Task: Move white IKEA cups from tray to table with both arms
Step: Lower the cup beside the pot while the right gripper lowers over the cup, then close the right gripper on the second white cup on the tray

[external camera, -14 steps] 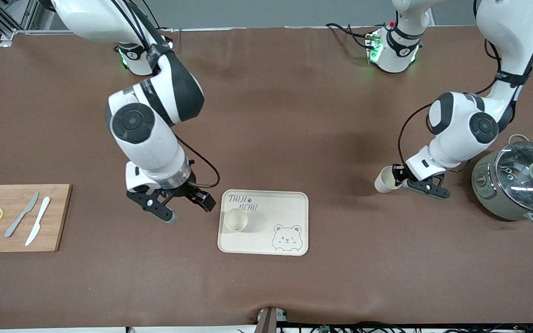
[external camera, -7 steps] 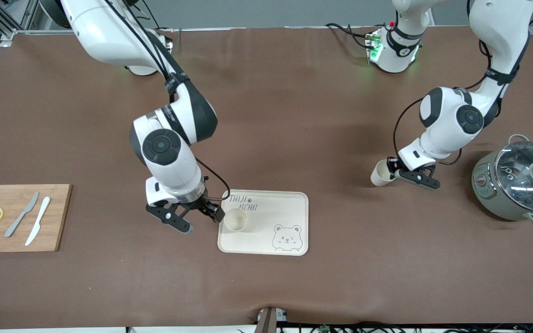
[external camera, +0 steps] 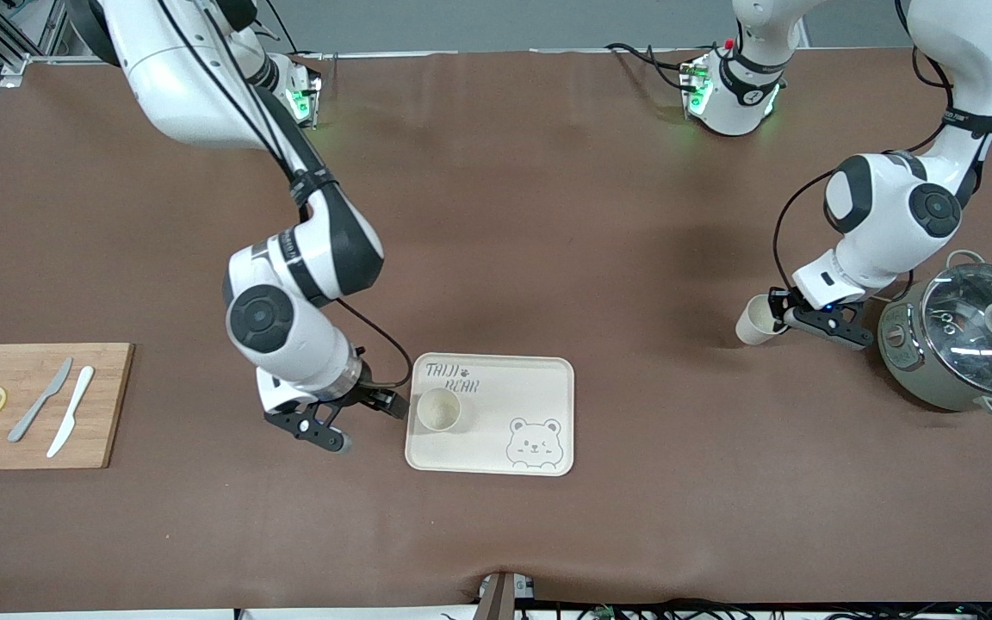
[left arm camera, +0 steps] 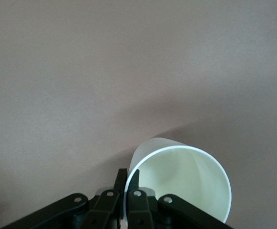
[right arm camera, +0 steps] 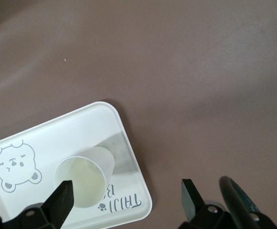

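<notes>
The tabletop (external camera: 548, 215) was brown; the tray (external camera: 539, 379) cream with a grey bear print; both cups (external camera: 438, 410) (external camera: 753, 320) cream-white; the pot (external camera: 918, 362) grey-green.

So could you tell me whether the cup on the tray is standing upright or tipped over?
Upright: the cup stands on the tray with its round open mouth facing up.

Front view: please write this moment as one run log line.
left gripper: shut on tilted cup, beside pot | right gripper: open, beside tray | second cup: upright on tray
</notes>
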`<act>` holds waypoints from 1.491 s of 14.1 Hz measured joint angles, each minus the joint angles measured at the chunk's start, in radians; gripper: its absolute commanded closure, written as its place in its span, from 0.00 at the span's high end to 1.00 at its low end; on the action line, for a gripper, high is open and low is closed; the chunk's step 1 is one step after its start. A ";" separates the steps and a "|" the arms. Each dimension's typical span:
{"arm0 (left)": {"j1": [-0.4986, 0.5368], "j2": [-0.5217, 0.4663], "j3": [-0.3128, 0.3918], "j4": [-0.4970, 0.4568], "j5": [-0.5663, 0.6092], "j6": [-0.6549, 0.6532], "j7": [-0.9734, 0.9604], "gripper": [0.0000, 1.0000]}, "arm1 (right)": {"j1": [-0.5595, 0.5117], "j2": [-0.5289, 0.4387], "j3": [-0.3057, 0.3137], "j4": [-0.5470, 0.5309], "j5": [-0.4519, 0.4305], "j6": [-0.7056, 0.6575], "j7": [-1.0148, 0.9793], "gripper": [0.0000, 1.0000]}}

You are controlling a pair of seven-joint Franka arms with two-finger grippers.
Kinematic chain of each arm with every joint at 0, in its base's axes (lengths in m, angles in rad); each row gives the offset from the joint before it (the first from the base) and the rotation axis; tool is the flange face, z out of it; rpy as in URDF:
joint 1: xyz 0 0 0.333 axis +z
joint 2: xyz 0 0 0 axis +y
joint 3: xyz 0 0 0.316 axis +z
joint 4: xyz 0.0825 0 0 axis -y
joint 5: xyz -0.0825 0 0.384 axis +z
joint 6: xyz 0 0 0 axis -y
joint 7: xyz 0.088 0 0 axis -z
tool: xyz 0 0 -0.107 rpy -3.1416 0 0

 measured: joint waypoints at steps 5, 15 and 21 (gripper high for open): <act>0.001 0.004 -0.001 -0.010 0.000 0.000 0.001 0.00 | 0.004 0.003 0.006 0.001 0.016 0.005 0.039 1.00; 0.111 0.040 0.004 -0.020 0.000 -0.029 0.152 0.00 | 0.047 0.072 0.007 -0.001 -0.025 0.087 0.266 1.00; 0.111 0.055 0.003 -0.020 0.000 -0.029 0.152 0.00 | 0.048 0.117 0.005 -0.011 -0.040 0.140 0.268 1.00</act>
